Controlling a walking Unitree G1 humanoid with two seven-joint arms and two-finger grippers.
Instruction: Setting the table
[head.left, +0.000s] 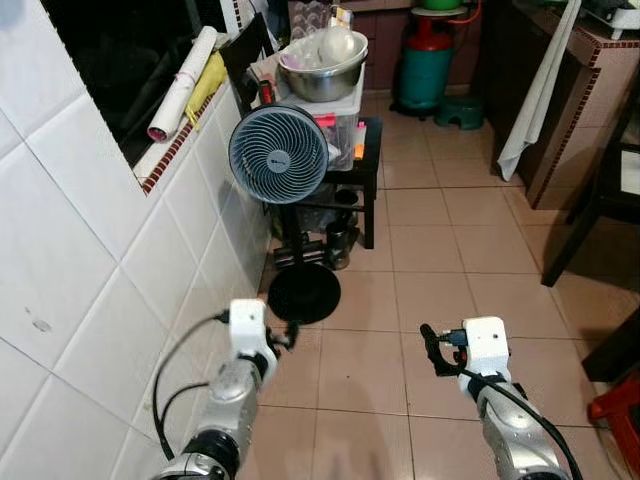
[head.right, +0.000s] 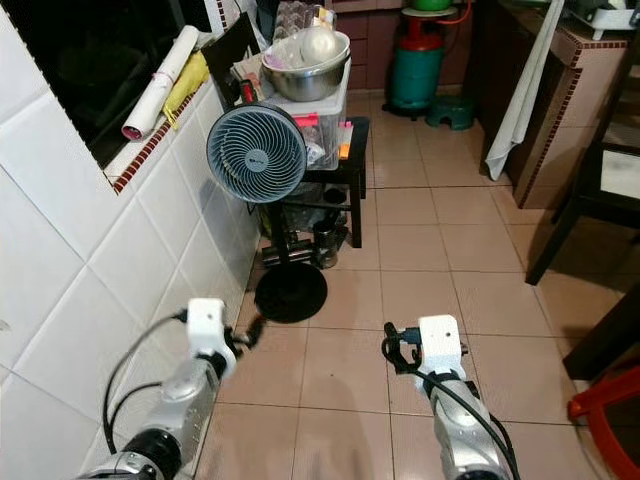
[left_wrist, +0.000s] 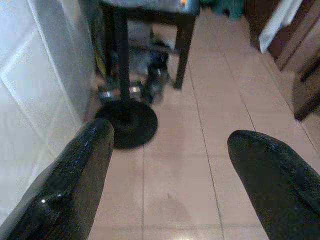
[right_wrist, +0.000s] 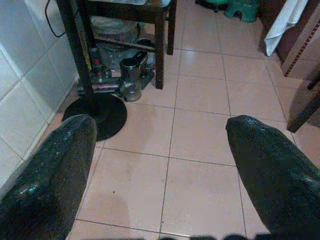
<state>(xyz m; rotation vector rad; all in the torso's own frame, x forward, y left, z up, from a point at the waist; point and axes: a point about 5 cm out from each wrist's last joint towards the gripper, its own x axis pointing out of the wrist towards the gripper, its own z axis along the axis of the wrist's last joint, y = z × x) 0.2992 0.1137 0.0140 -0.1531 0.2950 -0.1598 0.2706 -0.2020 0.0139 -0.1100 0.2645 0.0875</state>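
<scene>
My left gripper (head.left: 288, 337) is held low over the tiled floor beside the white tiled wall (head.left: 90, 330), open with nothing between its fingers (left_wrist: 75, 180). My right gripper (head.left: 432, 350) hovers over the floor to its right, also open and empty, its fingers (right_wrist: 270, 170) spread wide. Ahead, a metal bowl (head.left: 322, 70) holding pale round items sits on a clear plastic box atop a small dark table (head.left: 362, 160). No tableware is in either gripper.
A grey standing fan (head.left: 278, 155) with a round black base (head.left: 303, 293) stands by the wall. A green gas cylinder (head.left: 426, 65) and green stool (head.left: 460, 110) are at the back. A tiled counter with hanging white cloth (head.left: 535, 90), dark furniture legs and a red stool (head.left: 617, 415) line the right.
</scene>
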